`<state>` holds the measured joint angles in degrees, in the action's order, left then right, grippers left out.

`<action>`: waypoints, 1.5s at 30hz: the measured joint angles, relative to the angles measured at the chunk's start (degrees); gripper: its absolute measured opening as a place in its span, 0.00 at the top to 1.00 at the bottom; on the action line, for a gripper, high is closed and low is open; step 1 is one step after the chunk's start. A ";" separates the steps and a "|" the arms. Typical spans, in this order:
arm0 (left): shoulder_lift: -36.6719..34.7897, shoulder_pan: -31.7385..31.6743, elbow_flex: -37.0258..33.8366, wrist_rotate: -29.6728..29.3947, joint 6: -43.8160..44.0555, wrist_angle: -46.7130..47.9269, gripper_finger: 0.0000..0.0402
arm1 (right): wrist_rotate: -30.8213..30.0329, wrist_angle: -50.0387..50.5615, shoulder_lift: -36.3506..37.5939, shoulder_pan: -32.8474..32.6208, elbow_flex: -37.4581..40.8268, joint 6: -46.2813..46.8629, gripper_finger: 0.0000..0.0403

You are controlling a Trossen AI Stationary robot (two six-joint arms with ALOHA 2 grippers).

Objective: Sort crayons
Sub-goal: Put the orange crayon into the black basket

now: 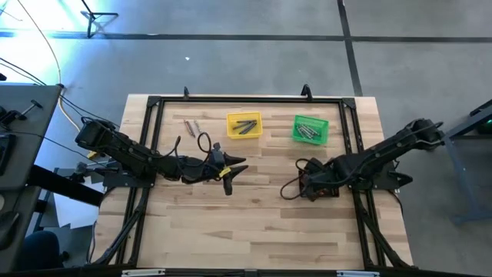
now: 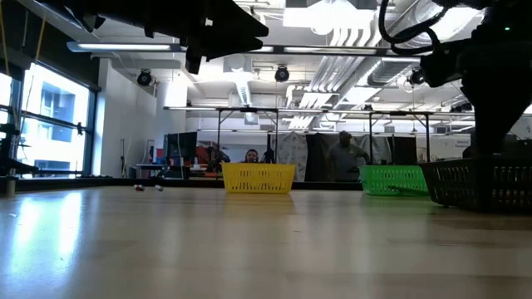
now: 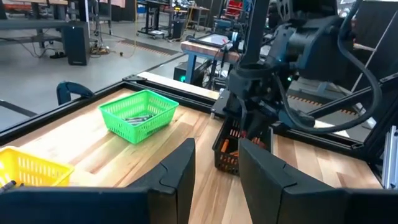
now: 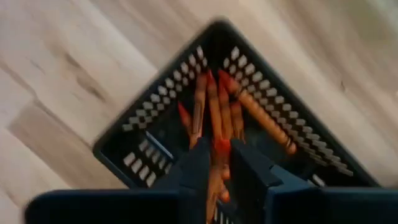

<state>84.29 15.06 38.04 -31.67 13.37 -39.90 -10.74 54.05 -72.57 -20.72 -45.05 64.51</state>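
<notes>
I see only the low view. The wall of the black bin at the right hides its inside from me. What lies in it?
Observer: Orange-red crayons lie in the black bin, and the right end effector hangs directly over them.
Operator: And what is inside the green bin?
Observer: The green bin holds grey crayons.
Operator: Does the left end effector carry anything?
Observer: No. The left end effector is open, with nothing between its fingers.
</notes>
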 joint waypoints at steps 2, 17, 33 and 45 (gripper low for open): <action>-0.02 0.01 0.00 0.05 0.01 0.07 0.74 | 0.89 0.28 0.07 -0.28 0.43 0.02 0.80; -0.10 -4.07 0.00 -8.68 17.02 30.63 0.74 | -5.76 -0.03 0.35 0.47 -8.12 -8.05 0.66; -1.88 -35.26 2.27 8.80 27.20 66.37 0.78 | -15.61 -8.55 0.30 9.56 -10.43 -27.06 0.65; -1.92 -46.34 3.44 13.03 12.48 64.07 0.78 | -11.72 -8.61 0.30 15.73 -10.43 -32.49 0.65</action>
<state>82.37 -31.28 41.49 -18.64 25.86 24.17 -22.46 45.44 -72.27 -4.99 -55.48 32.02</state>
